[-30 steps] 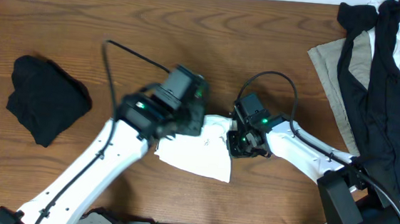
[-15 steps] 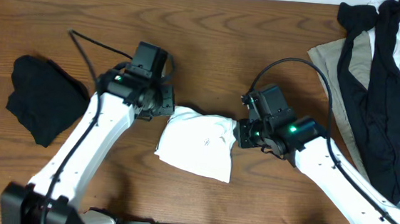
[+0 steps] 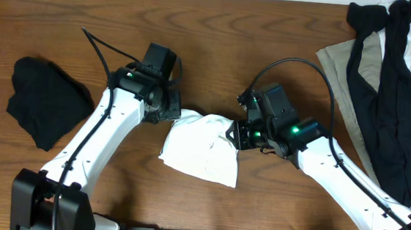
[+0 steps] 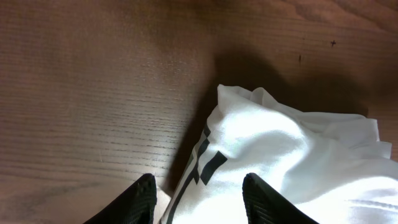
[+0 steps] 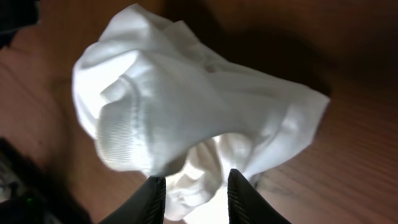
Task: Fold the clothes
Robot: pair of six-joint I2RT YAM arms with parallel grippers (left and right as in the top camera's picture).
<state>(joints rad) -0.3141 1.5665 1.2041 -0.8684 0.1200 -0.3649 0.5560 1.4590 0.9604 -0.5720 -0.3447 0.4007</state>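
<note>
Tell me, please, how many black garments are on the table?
2: one black bundle at the left, another black piece draped over the heap at top right; more may be hidden underneath.

One folded garment (image 3: 201,150) lies on the table (image 3: 271,32), central and toward the near edge. The left gripper (image 3: 170,111) stands at its far left corner and the right gripper (image 3: 239,134) at its far right corner, with the garment between the two. A bundled garment (image 3: 47,102) lies well apart at the table's left side. A heap of clothes (image 3: 394,93) occupies the far right corner, its pieces overlapping and extending down the right edge.
</note>
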